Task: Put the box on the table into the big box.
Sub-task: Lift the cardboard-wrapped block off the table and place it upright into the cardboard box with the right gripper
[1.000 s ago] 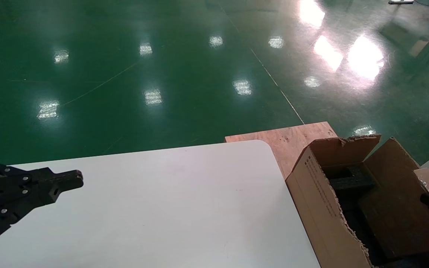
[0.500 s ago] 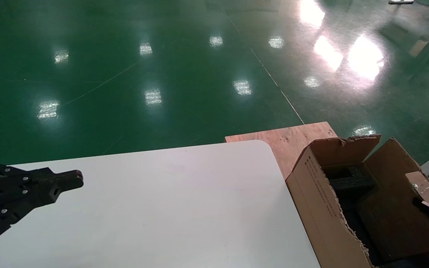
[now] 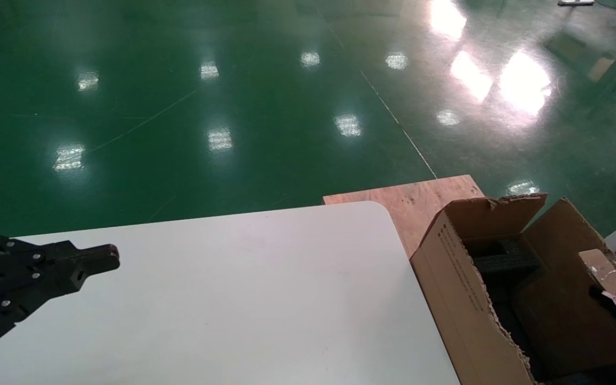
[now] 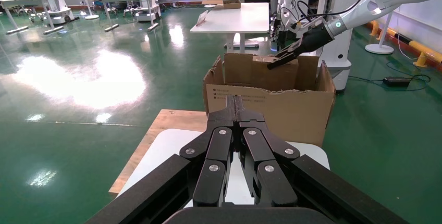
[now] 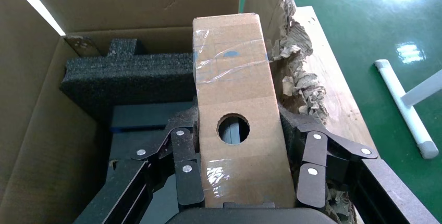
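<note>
White surface (image 3: pixel 233 299) fills the lower left of the head view; the big box (image 3: pixel 463 299) sits at lower right. Right end effector (image 5: pixel 237 182) hovers over its dark foam (image 5: pixel 125 75), pinching the box (image 5: pixel 234 114). Left end effector (image 3: pixel 107 259), pressed together, hangs at left edge.

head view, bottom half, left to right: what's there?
Left tool over the table, shut → white table → big box → the box held by the right tool above the big box's inside.
</note>
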